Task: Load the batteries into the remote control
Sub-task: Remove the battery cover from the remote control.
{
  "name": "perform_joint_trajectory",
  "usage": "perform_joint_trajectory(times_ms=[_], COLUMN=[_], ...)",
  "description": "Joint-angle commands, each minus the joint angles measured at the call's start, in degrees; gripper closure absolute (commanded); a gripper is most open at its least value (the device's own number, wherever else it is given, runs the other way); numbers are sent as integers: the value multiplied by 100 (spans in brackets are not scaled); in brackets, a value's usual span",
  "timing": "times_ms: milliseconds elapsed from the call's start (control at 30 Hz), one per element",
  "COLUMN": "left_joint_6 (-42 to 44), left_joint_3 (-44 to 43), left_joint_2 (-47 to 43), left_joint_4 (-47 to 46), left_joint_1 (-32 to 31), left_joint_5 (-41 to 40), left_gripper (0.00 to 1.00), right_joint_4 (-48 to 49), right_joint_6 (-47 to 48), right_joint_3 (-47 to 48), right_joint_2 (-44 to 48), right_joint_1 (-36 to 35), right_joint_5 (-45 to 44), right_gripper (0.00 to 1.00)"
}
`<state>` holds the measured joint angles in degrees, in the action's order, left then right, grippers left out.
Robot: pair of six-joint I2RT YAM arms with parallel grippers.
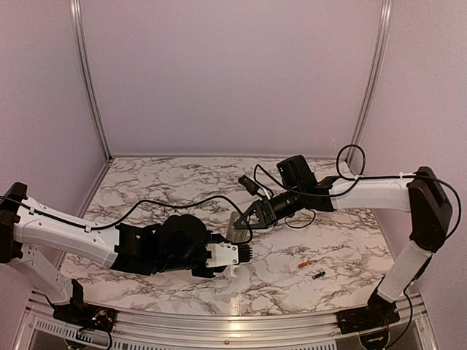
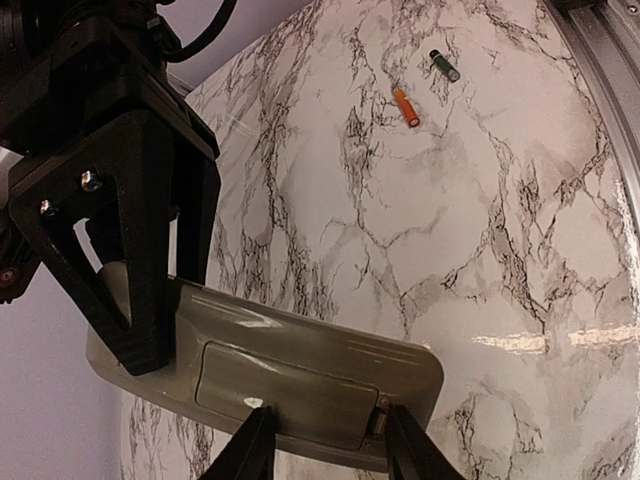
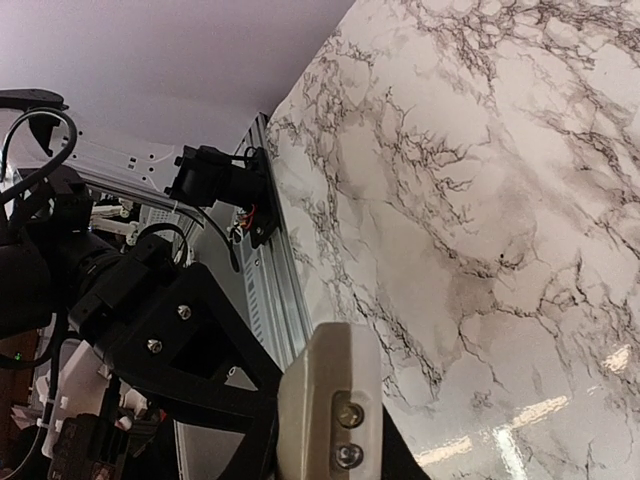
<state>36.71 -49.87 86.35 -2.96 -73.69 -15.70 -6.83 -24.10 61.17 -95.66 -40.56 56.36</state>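
Surface: a white marble-patterned worktop with dark grey veining. Glossy light patches show on it in both wrist views. Pale lilac wall panels close it on three sides. Two aluminium upright posts stand at the rear corners, and one aluminium rail runs along the near edge.

Count: two arms, one remote control, two batteries, one cover panel.

The remote control, a slim rectangular plastic handset, sits near the middle of the worktop between the two arm tips. The left wrist view shows it tilted, with its grey-beige back towards the camera. A rectangular cover panel lies in that back.

The right pincer, black with triangular fingers, comes in from the far right of the remote control. It is clamped on one end of it, one finger over the back and one behind.

The left pincer stands just at the near long edge of the remote control. Its two fingers are spread apart on either side of the cover panel's edge. I cannot tell whether they touch it.

The orange-red battery, a tiny thin cylinder, lies on the worktop to the right of the remote control and nearer the rail, well apart from it. The dark blackish-green battery, of like shape, lies just beyond the first, farther from the remote control. The two are close but apart. Neither pincer is near them.
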Motion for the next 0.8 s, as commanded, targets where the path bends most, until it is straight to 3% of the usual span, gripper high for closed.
perform_joint_trajectory(times_ms=[0, 533, 767], left_joint_6=[97, 186, 177], left_joint_3=[-14, 351, 410], left_joint_2=[90, -304, -364], left_joint_4=[-448, -1050, -703], left_joint_1=[13, 13, 13], left_joint_5=[-550, -609, 48], left_gripper=[62, 65, 55], right_joint_4=[191, 226, 235], right_joint_6=[-180, -252, -289], right_joint_3=[-32, -43, -27], right_joint_2=[-133, -332, -324], right_joint_1=[-93, 83, 147], right_joint_5=[389, 332, 398], right_gripper=[100, 100, 100])
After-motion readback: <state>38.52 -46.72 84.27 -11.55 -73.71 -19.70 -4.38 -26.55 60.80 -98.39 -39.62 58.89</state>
